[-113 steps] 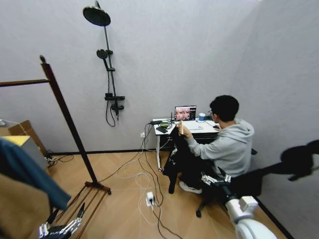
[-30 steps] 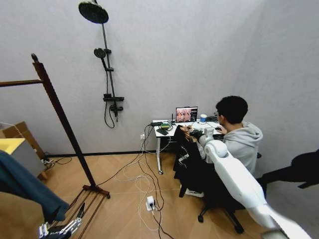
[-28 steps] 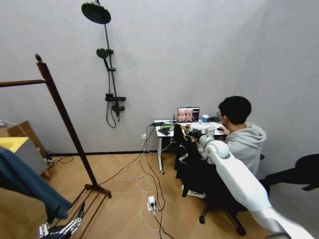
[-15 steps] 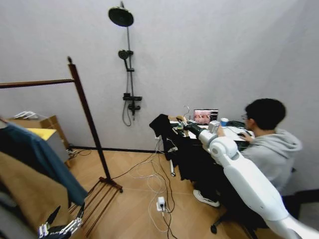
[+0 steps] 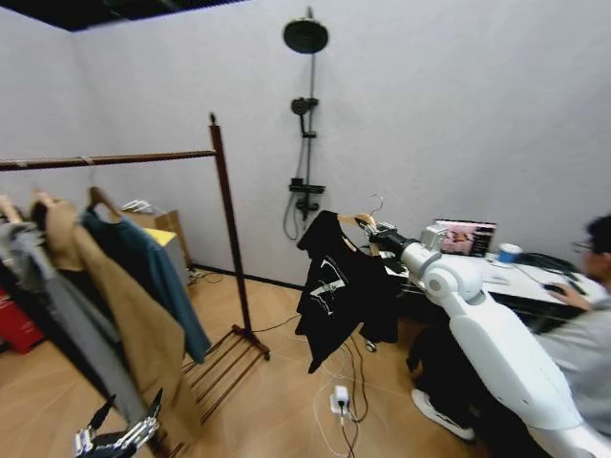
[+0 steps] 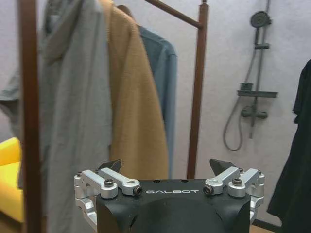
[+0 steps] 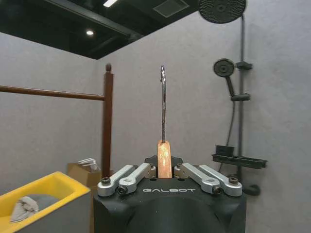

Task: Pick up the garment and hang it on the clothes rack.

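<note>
Garment [image 5: 342, 284] has left the desk [image 5: 516, 277]; your right gripper [image 5: 374, 232] is clamped on its hanger [image 7: 164, 158], right of the rack [image 5: 225, 212]. Tan coat [image 5: 115, 296] and blue jacket [image 5: 158, 277] crowd the rail. Black, white print. Left gripper [image 6: 166, 171] spread apart, low.

Pale grey walls [image 5: 496, 105] meet a light wood floor [image 5: 277, 401], with a dark ceiling [image 7: 73, 22] carrying small lit lamps. A black shower set [image 5: 305, 114] with round head is fixed on the far wall; beside it stands a white desk [image 5: 516, 281] with a laptop [image 5: 466, 237] and cup [image 5: 507, 253]. Cables and a power strip [image 5: 340, 399] lie on the floor, and a cardboard box [image 5: 160, 221] and yellow bin [image 7: 46, 191] sit by the wall.
</note>
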Available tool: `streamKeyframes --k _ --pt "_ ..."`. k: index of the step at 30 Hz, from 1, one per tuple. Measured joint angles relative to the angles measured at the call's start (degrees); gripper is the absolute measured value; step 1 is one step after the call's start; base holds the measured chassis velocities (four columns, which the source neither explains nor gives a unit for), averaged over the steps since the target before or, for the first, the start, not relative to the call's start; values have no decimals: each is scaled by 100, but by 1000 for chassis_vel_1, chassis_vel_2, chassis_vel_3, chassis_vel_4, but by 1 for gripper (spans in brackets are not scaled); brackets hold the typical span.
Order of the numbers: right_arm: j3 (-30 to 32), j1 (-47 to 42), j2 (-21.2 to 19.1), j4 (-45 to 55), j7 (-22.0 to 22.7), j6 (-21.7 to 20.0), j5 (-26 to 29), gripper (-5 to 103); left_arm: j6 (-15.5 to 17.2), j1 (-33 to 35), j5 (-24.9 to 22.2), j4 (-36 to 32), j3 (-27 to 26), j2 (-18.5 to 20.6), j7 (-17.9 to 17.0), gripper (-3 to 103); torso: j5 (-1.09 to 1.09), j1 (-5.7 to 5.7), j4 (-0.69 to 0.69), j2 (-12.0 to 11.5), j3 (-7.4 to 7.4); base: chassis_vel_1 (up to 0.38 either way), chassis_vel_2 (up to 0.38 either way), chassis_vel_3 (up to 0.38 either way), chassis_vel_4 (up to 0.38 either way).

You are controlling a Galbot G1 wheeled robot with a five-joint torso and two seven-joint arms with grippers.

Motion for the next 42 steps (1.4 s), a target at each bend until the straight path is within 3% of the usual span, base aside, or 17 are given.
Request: streamKeyframes --k 20,30,35,42 --pt "424 -468 27 777 31 -213 -179 10 0 0 0 0 0 0 2 100 2 9 2 -4 4 -48 306 316 -56" --pt "699 -626 -73 1207 136 -324 -88 10 0 0 0 0 0 0 -2 100 0 -4 3 2 -1 100 125 101 94" --pt "645 -491 -48 913 132 -292 -136 10 0 0 0 0 0 0 -1 100 2 -4 -1 2 -1 67 -2 -11 37" --pt "28 191 23 582 237 -194 -126 10 0 0 0 0 0 0 1 100 4 4 -1 -2 3 0 0 0 0"
